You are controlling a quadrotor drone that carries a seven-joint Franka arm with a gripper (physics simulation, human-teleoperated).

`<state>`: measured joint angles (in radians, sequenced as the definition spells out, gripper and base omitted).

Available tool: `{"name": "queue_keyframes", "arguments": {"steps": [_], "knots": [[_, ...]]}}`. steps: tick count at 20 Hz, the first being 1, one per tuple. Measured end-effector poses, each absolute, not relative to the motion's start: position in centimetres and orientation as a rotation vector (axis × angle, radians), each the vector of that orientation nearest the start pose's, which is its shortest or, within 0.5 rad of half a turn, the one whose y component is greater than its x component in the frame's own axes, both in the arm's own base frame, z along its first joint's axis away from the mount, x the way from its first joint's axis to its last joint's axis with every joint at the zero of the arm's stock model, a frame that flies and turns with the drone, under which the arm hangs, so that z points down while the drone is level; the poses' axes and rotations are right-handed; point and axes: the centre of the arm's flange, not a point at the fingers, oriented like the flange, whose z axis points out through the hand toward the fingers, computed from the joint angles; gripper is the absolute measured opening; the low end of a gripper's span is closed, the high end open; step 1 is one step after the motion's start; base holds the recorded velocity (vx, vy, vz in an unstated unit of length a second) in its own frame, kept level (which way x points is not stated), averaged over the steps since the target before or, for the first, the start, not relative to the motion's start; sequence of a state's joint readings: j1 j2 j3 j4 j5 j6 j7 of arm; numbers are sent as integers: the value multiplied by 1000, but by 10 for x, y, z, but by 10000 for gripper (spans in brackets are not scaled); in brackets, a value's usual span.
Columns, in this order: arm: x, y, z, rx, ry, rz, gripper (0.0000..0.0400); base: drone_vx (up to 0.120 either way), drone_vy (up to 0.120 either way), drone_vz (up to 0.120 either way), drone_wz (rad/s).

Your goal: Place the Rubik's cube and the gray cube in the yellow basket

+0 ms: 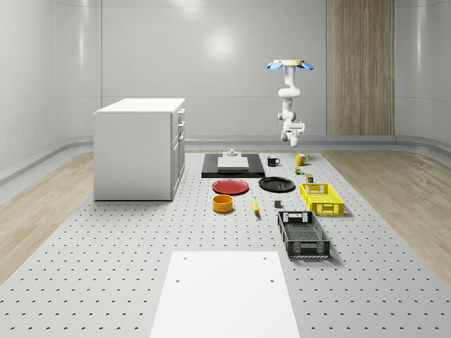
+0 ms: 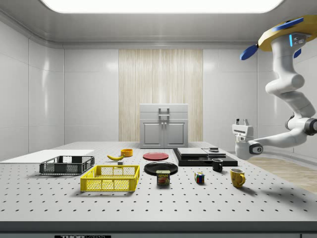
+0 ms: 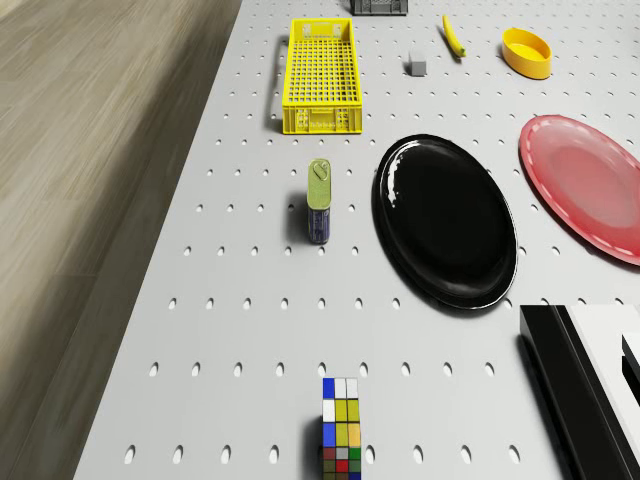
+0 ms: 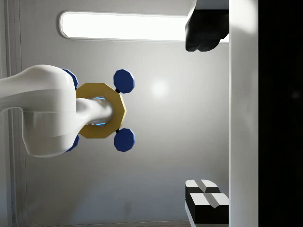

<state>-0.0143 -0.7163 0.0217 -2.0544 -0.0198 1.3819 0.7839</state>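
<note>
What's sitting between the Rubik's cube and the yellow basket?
A Spam can stands between the Rubik's cube and the yellow basket, seen in the drone view. The side view shows the same order.

The perforated gray table [image 1: 106,246] carried a white cabinet [image 1: 137,148], a flat white sheet [image 1: 225,292], a black crate [image 1: 303,234], the yellow basket [image 1: 322,198], the gray cube [image 3: 417,66], a banana [image 3: 454,35], an orange bowl [image 1: 223,203], a red plate [image 1: 231,186], a black plate [image 3: 445,220], a tin can [image 3: 319,200], the Rubik's cube [image 3: 342,437], a black mug [image 2: 217,164], a yellow mug [image 2: 237,177] and a black slab [image 1: 232,167].
</note>
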Motion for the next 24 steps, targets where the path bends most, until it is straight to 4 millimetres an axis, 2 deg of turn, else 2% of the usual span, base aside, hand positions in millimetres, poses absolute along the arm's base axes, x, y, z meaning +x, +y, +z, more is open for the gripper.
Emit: {"name": "queue_keyframes", "arguments": {"steps": [2,9,13,16,18,20,22,24], "knots": [[302,5,691,-2925,1212,-95,400,120,0,-100,0],[301,15,690,-3011,1249,-172,400,120,0,-6,0],[301,29,687,-3129,1299,-280,400,120,0,0,0],[301,47,679,-3278,1363,-433,400,120,0,-80,0],[301,62,669,-3415,1422,-597,400,120,0,-40,0],[302,79,651,-3580,1494,-841,400,120,0,-120,0],[303,93,625,-3751,1571,-1199,400,120,0,-120,0],[304,99,592,-3876,1633,-1707,400,120,0,-120,0]]}}
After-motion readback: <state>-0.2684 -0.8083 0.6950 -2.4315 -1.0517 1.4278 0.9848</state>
